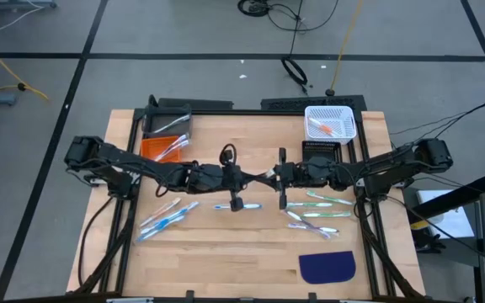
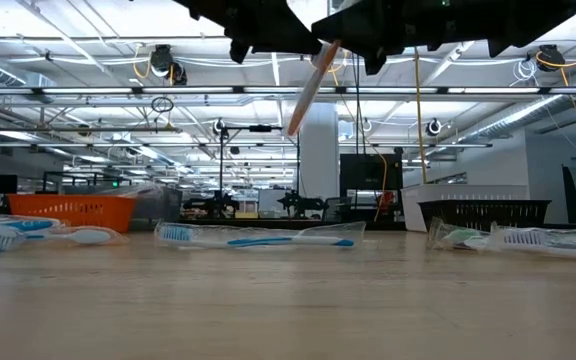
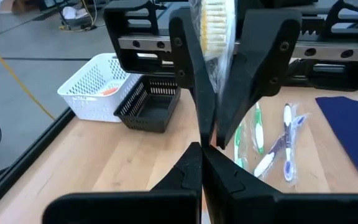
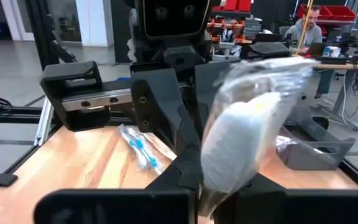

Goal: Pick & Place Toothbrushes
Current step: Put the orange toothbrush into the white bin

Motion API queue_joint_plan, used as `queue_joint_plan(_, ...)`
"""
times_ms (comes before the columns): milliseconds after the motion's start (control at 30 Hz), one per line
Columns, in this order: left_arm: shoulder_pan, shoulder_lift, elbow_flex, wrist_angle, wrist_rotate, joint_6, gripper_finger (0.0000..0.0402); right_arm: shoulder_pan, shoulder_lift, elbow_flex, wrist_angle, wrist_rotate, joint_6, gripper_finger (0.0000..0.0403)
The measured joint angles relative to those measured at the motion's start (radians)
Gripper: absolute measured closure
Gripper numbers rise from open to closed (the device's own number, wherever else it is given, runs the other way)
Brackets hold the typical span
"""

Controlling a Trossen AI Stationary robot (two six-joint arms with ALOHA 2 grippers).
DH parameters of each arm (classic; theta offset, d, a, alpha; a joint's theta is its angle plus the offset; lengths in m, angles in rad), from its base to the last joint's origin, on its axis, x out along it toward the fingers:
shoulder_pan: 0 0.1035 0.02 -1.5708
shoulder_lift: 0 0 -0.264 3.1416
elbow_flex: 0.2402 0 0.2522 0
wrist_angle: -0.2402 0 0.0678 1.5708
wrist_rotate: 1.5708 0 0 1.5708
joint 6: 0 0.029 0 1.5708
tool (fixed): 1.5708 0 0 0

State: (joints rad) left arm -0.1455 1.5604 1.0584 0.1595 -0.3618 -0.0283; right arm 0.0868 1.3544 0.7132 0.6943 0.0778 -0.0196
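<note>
A plastic-wrapped toothbrush (image 2: 308,92) with an orange-pink handle hangs tilted high above the table's middle, between my two grippers. My left gripper (image 1: 249,178) and my right gripper (image 1: 279,177) meet tip to tip there, and both are shut. In the left wrist view the bristle head (image 3: 215,25) lies between the right gripper's fingers (image 3: 188,81). In the right wrist view the wrapped head (image 4: 247,130) is close to the camera. More toothbrushes lie flat on the table at the left (image 1: 167,217), middle (image 1: 236,206) and right (image 1: 320,210). My left gripper meets the toothbrush level, from the table's left, with its fingertips (image 3: 194,163) closed where the handle (image 3: 212,135) passes. My own fingers hide the contact itself. The toothbrush is clear of the table. My right gripper comes level from the table's right and pinches the toothbrush below its head (image 3: 216,93) between its two fingers. The head reaches back between the fingers. The handle's free end (image 2: 294,128) slants down, clear of the table.
A white basket (image 1: 330,122) holding an orange toothbrush and a black basket (image 1: 322,150) stand at the far right. An orange bin (image 1: 160,147) and a dark bin (image 1: 168,122) stand at the far left. A dark blue mat (image 1: 327,267) lies near the front right.
</note>
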Motion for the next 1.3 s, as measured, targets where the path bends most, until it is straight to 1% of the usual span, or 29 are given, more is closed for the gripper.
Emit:
queue_joint_plan(167,-0.001,0.000,0.000,-0.013,0.001,-0.020,0.0400,0.000,0.000,0.000,-0.003,0.000,-0.001,0.0399)
queue_joint_plan(233,-0.001,0.000,0.000,-0.015,-0.009,-0.012,0.0394,0.000,0.000,0.000,-0.004,0.000,0.000,0.0399)
queue_joint_plan(333,-0.001,0.000,0.000,-0.023,-0.032,0.003,0.0372,-0.002,-0.013,0.000,-0.025,0.010,-0.002,0.0400)
queue_joint_plan(433,0.000,-0.001,0.000,-0.042,-0.043,0.002,0.0342,-0.007,-0.048,0.000,-0.078,0.058,-0.012,0.0400)
queue_joint_plan(533,0.000,-0.013,0.000,-0.091,-0.043,0.000,0.0311,-0.010,-0.100,0.000,-0.153,0.113,-0.026,0.0401)
queue_joint_plan(633,0.000,-0.026,0.000,-0.149,-0.043,-0.029,0.0289,-0.009,-0.171,0.000,-0.249,0.196,-0.049,0.0401)
queue_joint_plan(733,-0.004,-0.025,0.000,-0.205,-0.041,-0.065,0.0276,-0.017,-0.248,0.000,-0.358,0.304,-0.067,0.0401)
queue_joint_plan(833,-0.012,-0.025,0.000,-0.248,-0.040,-0.088,0.0273,-0.037,-0.323,0.000,-0.462,0.424,-0.080,0.0402)
queue_joint_plan(933,-0.021,-0.024,0.000,-0.288,-0.038,-0.114,0.0272,-0.075,-0.392,0.000,-0.562,0.516,-0.080,0.0402)
queue_joint_plan(1067,-0.035,-0.024,0.000,-0.293,-0.036,-0.128,0.0272,-0.145,-0.456,0.000,-0.665,0.603,-0.086,0.0402)
queue_joint_plan(1133,-0.039,-0.024,0.000,-0.292,-0.036,-0.127,0.0272,-0.188,-0.474,0.000,-0.713,0.632,-0.103,0.0402)
queue_joint_plan(1300,-0.039,-0.024,0.000,-0.291,-0.036,-0.132,0.0272,-0.331,-0.486,0.000,-0.820,0.636,-0.127,0.0402)
